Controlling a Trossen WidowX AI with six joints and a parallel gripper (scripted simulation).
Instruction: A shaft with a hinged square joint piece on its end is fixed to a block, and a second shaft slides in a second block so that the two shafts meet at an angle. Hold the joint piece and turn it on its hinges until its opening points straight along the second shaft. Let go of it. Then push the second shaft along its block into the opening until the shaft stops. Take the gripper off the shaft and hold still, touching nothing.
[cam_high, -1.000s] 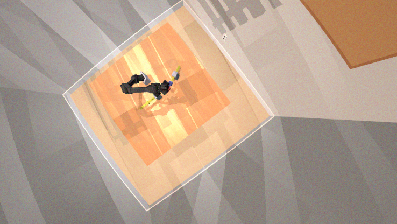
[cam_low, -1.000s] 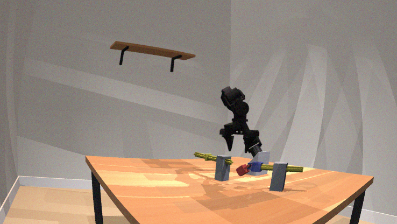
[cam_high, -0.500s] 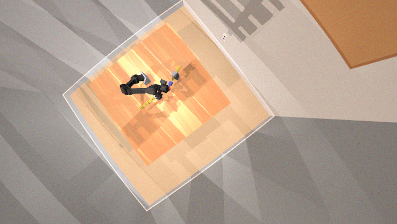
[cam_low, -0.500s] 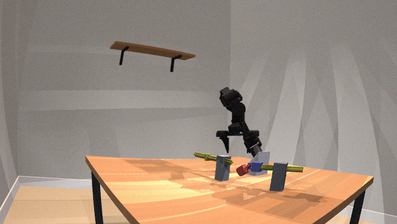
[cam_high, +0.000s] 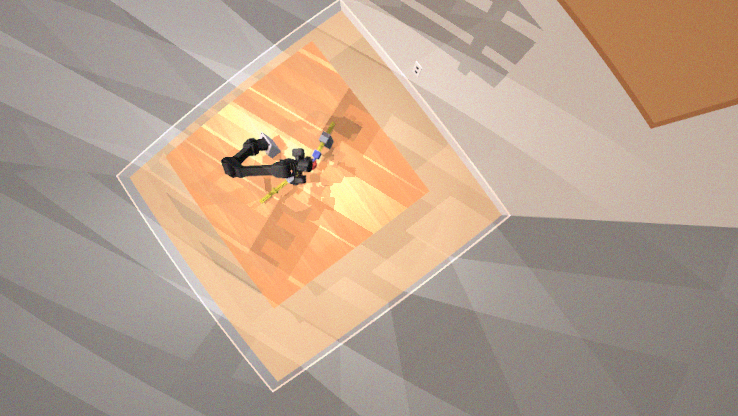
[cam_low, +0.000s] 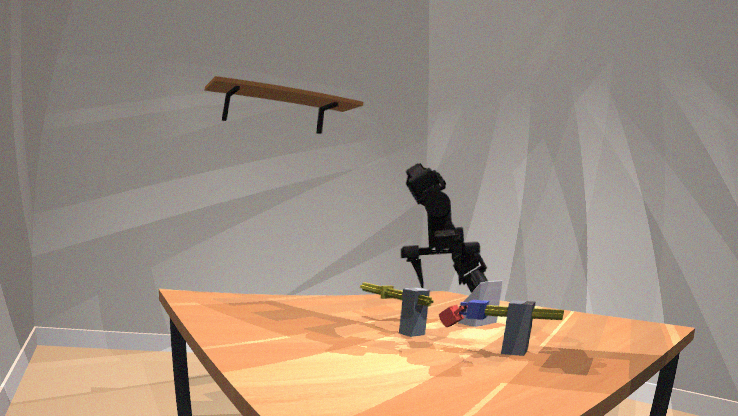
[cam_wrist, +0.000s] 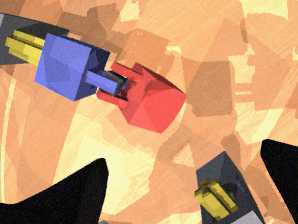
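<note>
The red square joint piece (cam_low: 451, 315) (cam_wrist: 152, 102) (cam_high: 313, 163) hangs on a blue hinge piece (cam_low: 475, 309) (cam_wrist: 65, 67) at the end of the fixed yellow shaft (cam_low: 540, 313), which sits in the right grey block (cam_low: 517, 327). The red piece is tilted downward to the left. The second yellow shaft (cam_low: 392, 293) (cam_high: 273, 192) (cam_wrist: 229, 211) passes through the left grey block (cam_low: 413, 312), and its tip shows in the wrist view. My gripper (cam_low: 443, 278) (cam_wrist: 188, 158) (cam_high: 304, 171) is open wide and empty, a little above the joint piece and the second block, touching nothing.
The arm's base stands behind a pale grey plate (cam_low: 488, 293) at the back of the wooden table (cam_low: 289, 361). A wall shelf (cam_low: 281, 94) hangs high at the left. The table edges fall off at front and right.
</note>
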